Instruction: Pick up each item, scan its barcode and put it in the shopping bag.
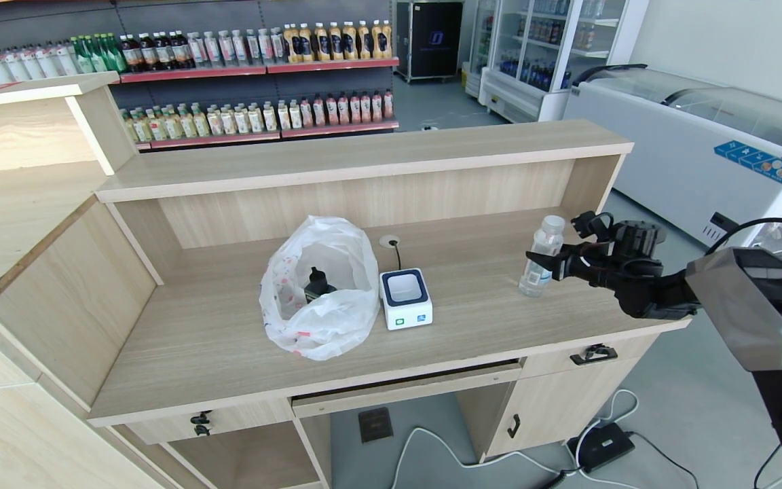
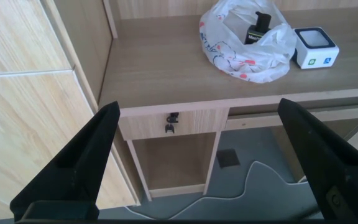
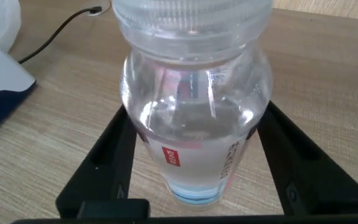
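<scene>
Right gripper (image 1: 544,266) is at the water bottle (image 1: 546,243) on the right end of the desk (image 1: 228,339). Its fingers are one on each side of the bottle's lower body. In the right wrist view the bottle (image 3: 194,124) fills the gap between the two black fingers (image 3: 104,168); whether they touch it cannot be determined. The bottle is clear, has a clear cap and a label, and stands upright on the desk top.

Left gripper (image 2: 199,106) hangs off the front left of the desk, above the level of the desk top, with its fingers wide apart and nothing between them.

Shopping bag (image 1: 337,258) is a white plastic bag with small red and dark print. It lies near the middle of the desk with its mouth open toward the front. A dark bottle-shaped item (image 1: 316,282) with a black cap stands inside it. In the left wrist view the bag (image 2: 272,46) and this item (image 2: 257,28) appear in the same arrangement.

Scanner (image 1: 405,297), a small white box with a dark-framed window on top, sits just beside the bag on its right, and well apart from the water bottle. A black cable (image 1: 398,257) runs from behind it to a round hole in the desk top.

Behind the desk, store shelves (image 1: 262,68) carry rows of drink bottles.
</scene>
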### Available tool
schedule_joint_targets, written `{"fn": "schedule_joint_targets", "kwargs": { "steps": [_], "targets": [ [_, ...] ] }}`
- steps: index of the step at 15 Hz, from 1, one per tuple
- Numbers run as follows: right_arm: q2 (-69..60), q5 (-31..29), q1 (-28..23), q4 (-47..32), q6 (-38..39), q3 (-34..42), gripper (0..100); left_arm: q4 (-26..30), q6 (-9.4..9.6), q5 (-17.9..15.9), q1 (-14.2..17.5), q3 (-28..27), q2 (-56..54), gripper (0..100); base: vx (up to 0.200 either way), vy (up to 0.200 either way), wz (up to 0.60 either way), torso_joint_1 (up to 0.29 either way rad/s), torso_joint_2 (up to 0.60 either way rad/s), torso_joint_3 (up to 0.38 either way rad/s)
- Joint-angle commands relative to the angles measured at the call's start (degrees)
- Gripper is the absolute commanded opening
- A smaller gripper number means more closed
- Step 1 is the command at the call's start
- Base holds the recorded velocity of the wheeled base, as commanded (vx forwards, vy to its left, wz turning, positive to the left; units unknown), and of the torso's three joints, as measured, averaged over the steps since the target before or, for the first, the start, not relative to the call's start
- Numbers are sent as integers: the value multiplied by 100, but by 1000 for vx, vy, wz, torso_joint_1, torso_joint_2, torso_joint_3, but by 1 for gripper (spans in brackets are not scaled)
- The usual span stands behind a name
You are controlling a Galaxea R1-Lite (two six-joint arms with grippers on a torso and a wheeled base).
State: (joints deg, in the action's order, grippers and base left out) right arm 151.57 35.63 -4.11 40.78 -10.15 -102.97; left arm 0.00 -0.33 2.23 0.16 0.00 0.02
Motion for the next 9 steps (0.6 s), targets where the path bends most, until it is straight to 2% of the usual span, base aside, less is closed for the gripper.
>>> {"fn": "schedule_joint_targets", "kwargs": {
  "steps": [1,6,7,9],
  "targets": [
    [5,5,-2,9,-4,5,0,0,-2,5,2,0,-2,100,0,0,0,0,0,0],
    [-523,5,-2,18,-4,348,0,0,-2,-3,2,0,-2,100,0,0,0,0,0,0],
    [-1103,31,7,0,189,805,0,0,-2,-3,2,0,-2,100,0,0,0,0,0,0],
    [-2351,163,112,18,1042,1781,0,0,-2,-3,2,0,-2,100,0,0,0,0,0,0]
  ]
}}
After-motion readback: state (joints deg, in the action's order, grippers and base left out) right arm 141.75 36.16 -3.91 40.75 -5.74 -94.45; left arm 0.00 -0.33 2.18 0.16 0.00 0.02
